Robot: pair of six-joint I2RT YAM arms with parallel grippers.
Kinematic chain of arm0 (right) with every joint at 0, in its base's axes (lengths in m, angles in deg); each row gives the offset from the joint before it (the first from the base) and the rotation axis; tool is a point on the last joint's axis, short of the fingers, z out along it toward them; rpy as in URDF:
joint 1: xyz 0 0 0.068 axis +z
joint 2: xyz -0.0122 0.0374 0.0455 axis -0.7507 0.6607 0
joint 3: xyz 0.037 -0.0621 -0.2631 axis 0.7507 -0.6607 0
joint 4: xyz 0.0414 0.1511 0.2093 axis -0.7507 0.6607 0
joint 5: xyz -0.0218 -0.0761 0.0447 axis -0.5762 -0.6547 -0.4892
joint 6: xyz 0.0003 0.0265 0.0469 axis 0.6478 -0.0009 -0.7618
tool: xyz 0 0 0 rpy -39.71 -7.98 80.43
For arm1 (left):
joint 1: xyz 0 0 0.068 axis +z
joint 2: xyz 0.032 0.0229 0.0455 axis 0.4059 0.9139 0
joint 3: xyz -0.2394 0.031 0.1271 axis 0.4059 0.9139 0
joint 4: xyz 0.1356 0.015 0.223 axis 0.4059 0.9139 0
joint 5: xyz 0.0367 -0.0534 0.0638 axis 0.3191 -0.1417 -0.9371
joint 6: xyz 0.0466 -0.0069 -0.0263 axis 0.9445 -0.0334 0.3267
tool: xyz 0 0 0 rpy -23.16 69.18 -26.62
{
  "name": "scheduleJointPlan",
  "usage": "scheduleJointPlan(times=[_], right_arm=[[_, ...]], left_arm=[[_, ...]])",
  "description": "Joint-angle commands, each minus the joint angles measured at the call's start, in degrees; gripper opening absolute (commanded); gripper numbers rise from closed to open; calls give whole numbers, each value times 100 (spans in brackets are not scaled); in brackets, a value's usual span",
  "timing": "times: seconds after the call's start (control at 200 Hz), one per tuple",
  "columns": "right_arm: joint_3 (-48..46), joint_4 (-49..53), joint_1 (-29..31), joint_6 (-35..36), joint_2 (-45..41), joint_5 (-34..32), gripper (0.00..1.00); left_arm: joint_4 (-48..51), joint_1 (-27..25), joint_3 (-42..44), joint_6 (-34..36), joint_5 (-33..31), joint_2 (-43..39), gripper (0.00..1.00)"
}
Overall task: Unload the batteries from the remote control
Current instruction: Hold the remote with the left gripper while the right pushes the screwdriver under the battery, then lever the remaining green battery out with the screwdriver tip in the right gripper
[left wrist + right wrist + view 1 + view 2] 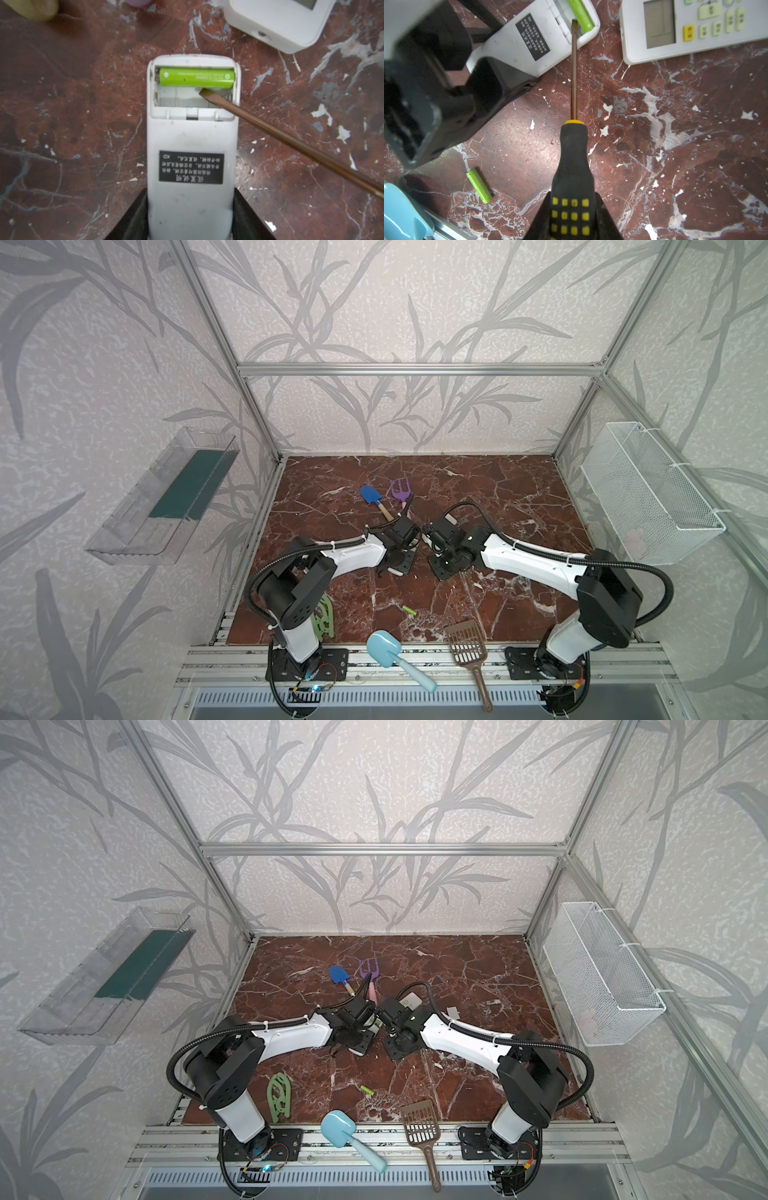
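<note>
Left gripper (190, 212) clamps the remote control (192, 133) by its sides, back up, likely to steady it for prying. Right gripper (573, 209) is closed round the screwdriver (573, 145) handle. The blade tip sits in the bay's empty slot, just beside the seated battery (196, 78), probably to lever it out. Loose battery (479, 185) lies on the table (675, 145), well apart. Containers: clear wall bin (124, 526) holds a dark green slab; battery bay (182, 97) holds one cell; mesh basket (640, 493) contents unclear.
</note>
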Motion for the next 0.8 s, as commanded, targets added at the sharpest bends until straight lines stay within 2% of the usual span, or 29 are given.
scheduleJointPlan(times=[0.0,0.285,0.485,0.795], right_arm=[[144,370,38,-69,200,-80,0],[231,439,190,-31,372,-169,0],[-153,564,347,-234,35,-437,0],[-762,585,528,-657,-409,-361,0]], left_arm=[[31,-33,244,-81,440,151,49],[121,-50,284,99,513,98,46],[222,-119,273,258,679,-70,44],[641,-302,93,627,988,-64,43]])
